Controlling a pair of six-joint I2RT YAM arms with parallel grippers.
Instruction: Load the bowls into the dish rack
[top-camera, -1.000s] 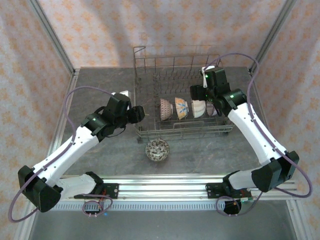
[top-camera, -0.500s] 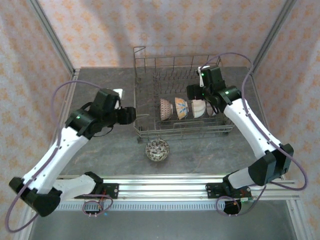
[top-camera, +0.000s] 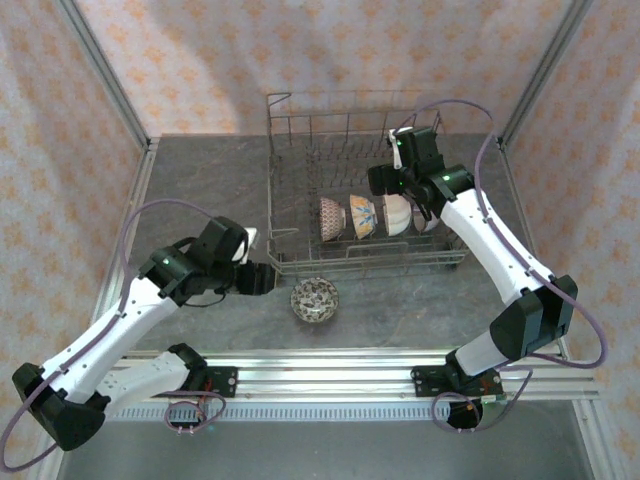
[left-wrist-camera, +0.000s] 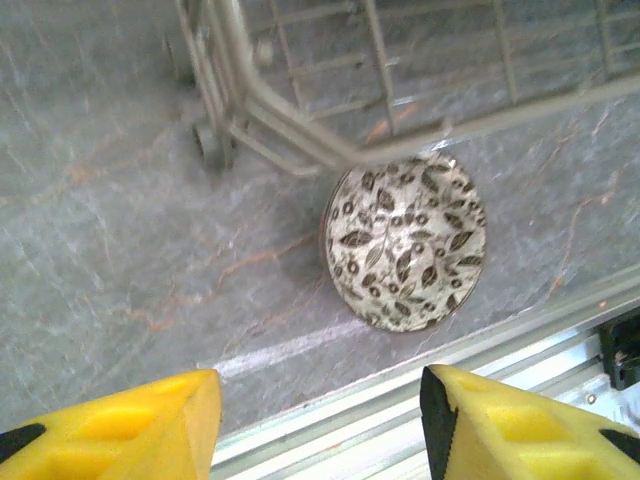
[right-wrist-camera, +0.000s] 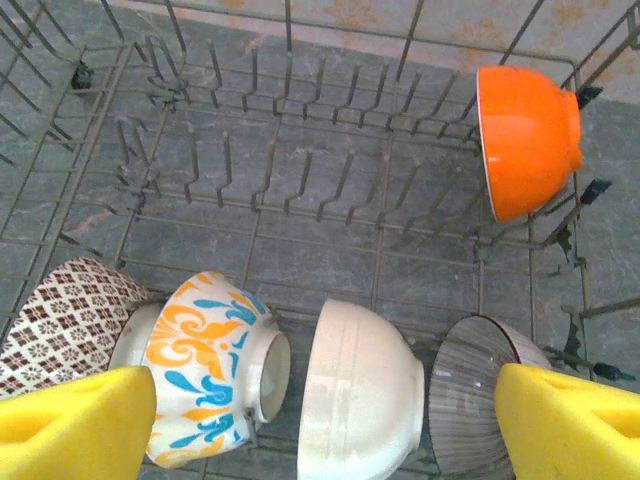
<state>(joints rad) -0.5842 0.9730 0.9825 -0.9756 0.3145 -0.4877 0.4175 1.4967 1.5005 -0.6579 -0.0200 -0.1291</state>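
Note:
The grey wire dish rack (top-camera: 370, 262) stands at the back centre of the table. Its front row holds a brown-patterned bowl (right-wrist-camera: 60, 320), an orange-and-blue floral bowl (right-wrist-camera: 205, 365), a white bowl (right-wrist-camera: 362, 400) and a grey striped bowl (right-wrist-camera: 480, 390), all on edge. A bright orange bowl (right-wrist-camera: 527, 125) stands at the rack's far right. A leaf-patterned bowl (top-camera: 314, 299) sits upright on the table before the rack. My left gripper (top-camera: 262, 280) hangs open just left of it, and the leaf-patterned bowl (left-wrist-camera: 405, 240) lies beyond the fingers. My right gripper (top-camera: 383, 182) hovers open above the front row.
The rack's near left corner with its small wheel (left-wrist-camera: 212, 145) is close to the leaf-patterned bowl. An aluminium rail (top-camera: 330, 375) runs along the table's near edge. Several rows of bare tines (right-wrist-camera: 300, 170) fill the rack's middle. Patterned walls close in the sides.
My left arm has drawn back from the rack's left side toward the near edge, ending beside the leaf-patterned bowl. My right gripper has barely moved over the rack.

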